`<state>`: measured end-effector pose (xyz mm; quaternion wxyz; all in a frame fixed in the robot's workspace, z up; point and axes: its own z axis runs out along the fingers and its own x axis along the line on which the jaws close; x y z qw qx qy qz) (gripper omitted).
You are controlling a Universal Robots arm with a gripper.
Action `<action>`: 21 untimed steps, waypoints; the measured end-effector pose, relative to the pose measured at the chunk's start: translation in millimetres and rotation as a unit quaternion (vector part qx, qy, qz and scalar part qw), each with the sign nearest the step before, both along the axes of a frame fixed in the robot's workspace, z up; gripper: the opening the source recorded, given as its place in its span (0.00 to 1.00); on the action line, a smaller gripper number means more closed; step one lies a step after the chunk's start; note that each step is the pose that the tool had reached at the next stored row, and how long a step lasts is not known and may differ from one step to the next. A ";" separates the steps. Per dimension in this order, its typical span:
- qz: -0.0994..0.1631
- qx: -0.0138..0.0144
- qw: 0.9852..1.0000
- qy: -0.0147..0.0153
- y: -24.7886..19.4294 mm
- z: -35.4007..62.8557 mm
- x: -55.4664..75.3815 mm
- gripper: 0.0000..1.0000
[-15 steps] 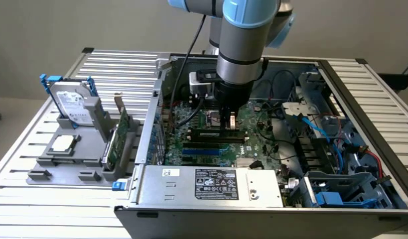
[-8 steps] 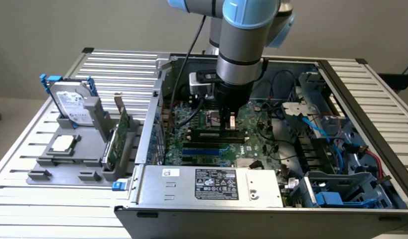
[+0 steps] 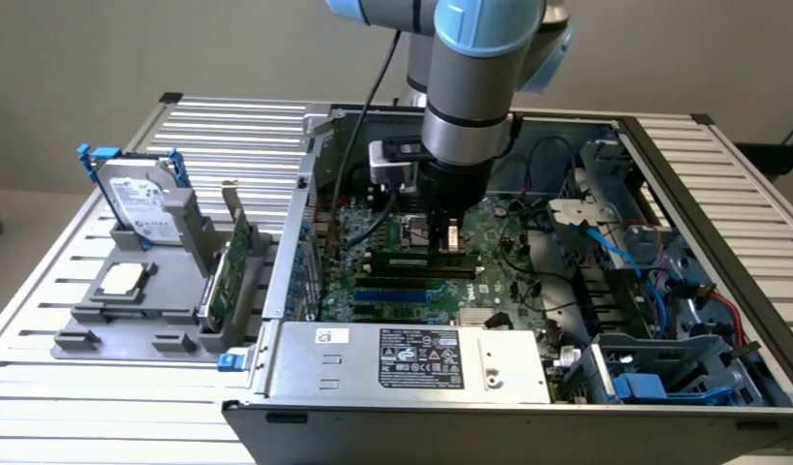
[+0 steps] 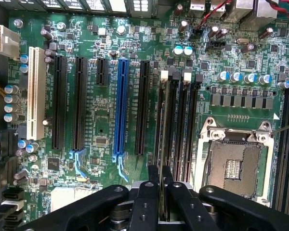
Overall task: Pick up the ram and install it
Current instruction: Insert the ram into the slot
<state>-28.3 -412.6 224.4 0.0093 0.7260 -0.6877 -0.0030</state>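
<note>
One claw (image 4: 161, 169) on one arm, reaching down into one open computer case (image 3: 296, 242) on the bench (image 3: 241, 126). Claw is closed on the ram (image 4: 162, 199), one stick pinched edge-on between the two fingers (image 4: 153, 180). In the exterior view the ram (image 3: 450, 235) hangs upright at the claw tips, just over the board. Four memory slots (image 4: 176, 120) run straight out from the claw tips, right under the ram's line; whether the ram touches a slot I can't tell. Two white and two black latches sit at the slots' far ends. One empty processor socket (image 4: 236, 161) is just beside the claw. One blue slot (image 4: 120, 106), three long black slots and one white slot (image 4: 36, 91) lie on the claw's other side. Well away from the claw, outside the case: one grey rack (image 3: 125, 320) holding one hard drive (image 3: 144, 203) and one green card (image 3: 234, 262).
</note>
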 end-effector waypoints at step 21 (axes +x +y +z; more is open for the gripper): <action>-0.005 0.000 1.000 0.000 -0.1 -2.1 -0.9 0.14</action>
